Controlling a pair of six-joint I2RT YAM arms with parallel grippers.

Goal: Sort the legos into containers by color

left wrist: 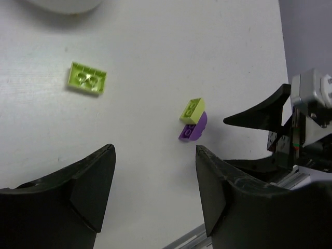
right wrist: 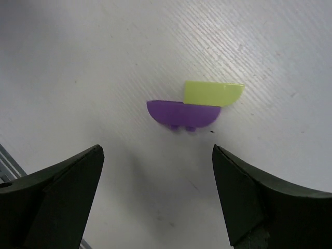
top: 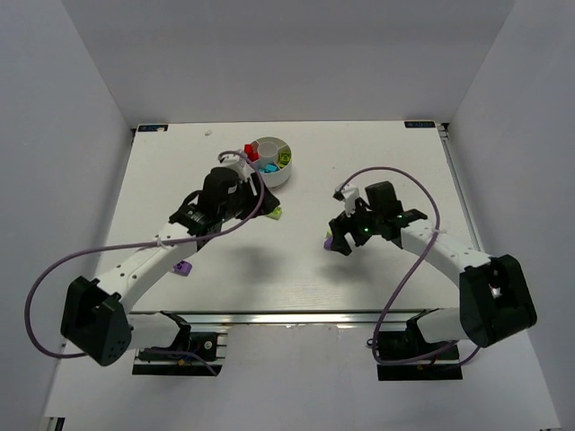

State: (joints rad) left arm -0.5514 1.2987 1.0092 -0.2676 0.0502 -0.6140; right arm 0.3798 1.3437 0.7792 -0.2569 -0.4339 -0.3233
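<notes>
Purple plastic lies nearest you: a lone purple brick (top: 182, 268) on the white table (top: 296, 278), just beside your left forearm. Further in, on the right, your right gripper (right wrist: 156, 151) hangs released. Its fingers are spread wide with nothing between them, above a half-round purple piece (right wrist: 181, 114) and a lime half-round piece (right wrist: 213, 93) that touch edge to edge.

Your left gripper (left wrist: 155, 155) is also released and empty, fingers apart over bare tabletop. Its camera shows a flat lime brick (left wrist: 87, 79) lying alone, well apart from the touching pair.

Beyond that brick, toward the far edge, the round white dish (top: 271, 142) sits partly behind your left arm. It shows a red piece (top: 252, 150) at its left, a lime piece (top: 283, 160) at its right and a cyan piece (top: 268, 167) on its near side.

Purple cables (top: 395, 175) loop off both arms. Plain pale grey walls (top: 296, 63) close the table in on three sides.
</notes>
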